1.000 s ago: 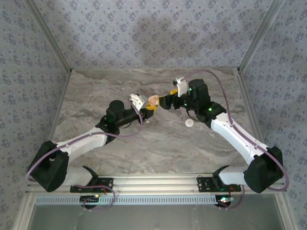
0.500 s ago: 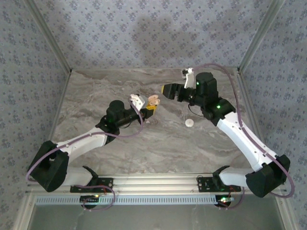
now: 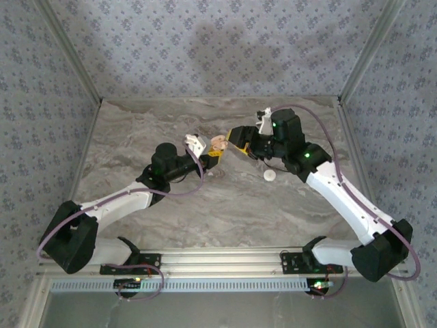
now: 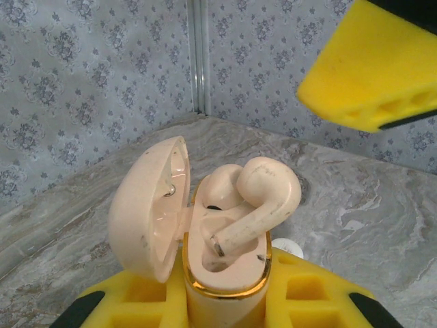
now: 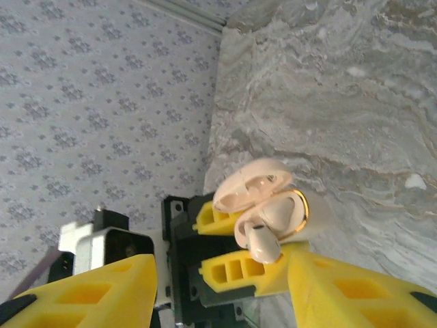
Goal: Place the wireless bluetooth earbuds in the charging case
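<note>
The open charging case (image 4: 153, 212), earbuds (image 4: 263, 198) inside, is gripped by the left claw (image 3: 213, 152). The right claw (image 3: 236, 139) is spread empty just right of it. A white disc (image 3: 270, 175) is seen on the surface (image 3: 205, 205), nearer.

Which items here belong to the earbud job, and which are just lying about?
Belongs to the job: charging case, lid open, clamped in the left gripper; two earbuds in it, one lying askew; right gripper, open, close by.
Just lying about: white disc on the table.
</note>
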{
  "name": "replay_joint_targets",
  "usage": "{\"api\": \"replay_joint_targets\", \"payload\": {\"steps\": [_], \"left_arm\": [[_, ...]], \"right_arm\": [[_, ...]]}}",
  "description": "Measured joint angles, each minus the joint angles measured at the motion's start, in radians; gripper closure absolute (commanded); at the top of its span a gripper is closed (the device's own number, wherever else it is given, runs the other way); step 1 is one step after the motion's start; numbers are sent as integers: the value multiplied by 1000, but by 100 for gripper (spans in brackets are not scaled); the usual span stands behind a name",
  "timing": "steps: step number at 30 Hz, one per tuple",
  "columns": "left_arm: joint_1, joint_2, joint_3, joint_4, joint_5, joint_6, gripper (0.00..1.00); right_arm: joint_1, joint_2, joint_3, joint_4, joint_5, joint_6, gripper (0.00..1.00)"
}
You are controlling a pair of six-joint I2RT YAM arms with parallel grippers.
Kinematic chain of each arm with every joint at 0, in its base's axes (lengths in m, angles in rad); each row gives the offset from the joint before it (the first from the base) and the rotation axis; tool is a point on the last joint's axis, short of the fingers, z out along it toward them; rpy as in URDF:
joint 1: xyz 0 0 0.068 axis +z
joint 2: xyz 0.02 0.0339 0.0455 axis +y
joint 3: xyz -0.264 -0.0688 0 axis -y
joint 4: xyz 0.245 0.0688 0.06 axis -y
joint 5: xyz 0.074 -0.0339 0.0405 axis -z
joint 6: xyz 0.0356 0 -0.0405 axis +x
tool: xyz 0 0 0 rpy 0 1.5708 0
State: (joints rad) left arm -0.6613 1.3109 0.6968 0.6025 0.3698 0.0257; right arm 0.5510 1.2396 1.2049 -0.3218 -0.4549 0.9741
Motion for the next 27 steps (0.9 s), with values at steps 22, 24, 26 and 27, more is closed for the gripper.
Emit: {"api": "replay_joint_targets", "payload": {"steps": [22,24,26,27], "left_arm": [[0,0,0,0,0,0,82],[0,0,0,0,0,0,82],[0,0,0,0,0,0,82],[0,0,0,0,0,0,82]], "right_arm": [[28,98,0,-1,-43,21,59],[28,103,0,6,-44,24,60],[28,105,0,13,-45,25,62],[28,105,0,15,-47,26,63]]}}
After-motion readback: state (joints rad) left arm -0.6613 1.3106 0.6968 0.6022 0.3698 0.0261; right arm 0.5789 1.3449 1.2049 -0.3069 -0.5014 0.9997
